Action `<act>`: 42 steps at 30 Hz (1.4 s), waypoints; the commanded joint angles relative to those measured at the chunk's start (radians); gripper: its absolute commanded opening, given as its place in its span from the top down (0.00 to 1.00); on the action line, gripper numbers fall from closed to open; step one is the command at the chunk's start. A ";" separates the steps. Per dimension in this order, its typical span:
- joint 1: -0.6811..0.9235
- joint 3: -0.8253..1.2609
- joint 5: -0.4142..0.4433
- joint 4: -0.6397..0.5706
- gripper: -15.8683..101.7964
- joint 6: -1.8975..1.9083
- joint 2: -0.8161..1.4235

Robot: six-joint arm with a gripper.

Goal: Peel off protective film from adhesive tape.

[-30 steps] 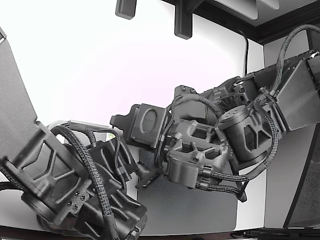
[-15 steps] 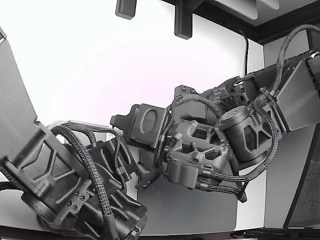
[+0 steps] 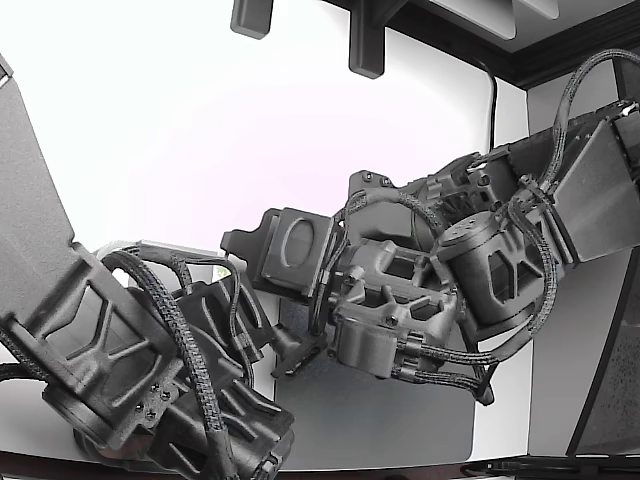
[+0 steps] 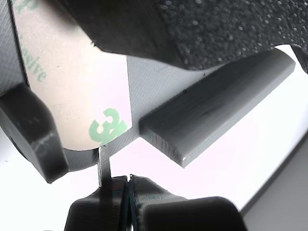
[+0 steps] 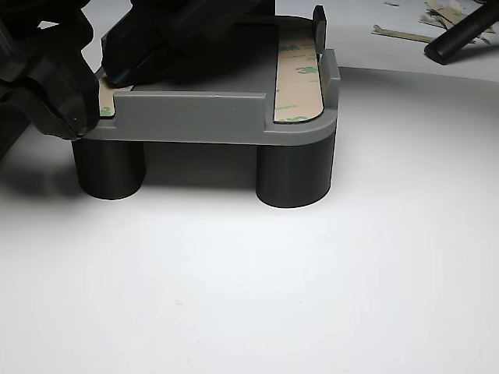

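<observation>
The grey part (image 5: 195, 117) stands on two round legs and carries tape strips with tan 3M-printed film. One strip (image 5: 300, 70) lies along its right side in the other view. Another strip (image 5: 105, 103) shows at the left corner and fills the wrist view (image 4: 72, 91). My gripper (image 4: 128, 192) sits just off the part's edge below the strip's rounded end. Its jaws are pressed together with only a thin seam between them. A thin grey tab (image 4: 103, 166) runs from the part's edge down to one fingertip. In the other view the black gripper (image 5: 86, 97) covers the left corner.
In the exterior view two dark arms (image 3: 400, 290) crowd together over a grey mat (image 3: 400, 420) and hide the part. A second arm's padded finger (image 4: 231, 29) hangs over the part. Peeled film scraps (image 5: 405, 33) and a black rod (image 5: 464, 35) lie behind.
</observation>
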 commanded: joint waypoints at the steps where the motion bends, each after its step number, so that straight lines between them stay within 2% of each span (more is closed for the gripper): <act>1: -0.006 -0.031 0.005 0.000 0.96 0.003 0.017; 29: -0.006 0.029 0.015 -0.052 0.96 0.003 0.061; 42: -0.006 -0.005 0.015 -0.034 0.96 0.009 0.038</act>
